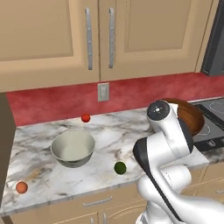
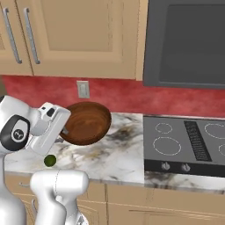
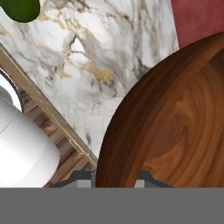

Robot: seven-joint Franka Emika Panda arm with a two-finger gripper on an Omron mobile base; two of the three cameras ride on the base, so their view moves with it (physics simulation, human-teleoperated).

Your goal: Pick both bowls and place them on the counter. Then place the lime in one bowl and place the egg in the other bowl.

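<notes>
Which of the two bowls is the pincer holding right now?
The dark brown wooden bowl, gripped by its rim in the pincer. The pale grey-green bowl sits free on the counter.

Even, bright rendered light with no strong glare. Soft shadows lie under the grey-green bowl (image 1: 73,148) on the counter (image 1: 109,131). All views are sharp, undistorted at the edges.
</notes>
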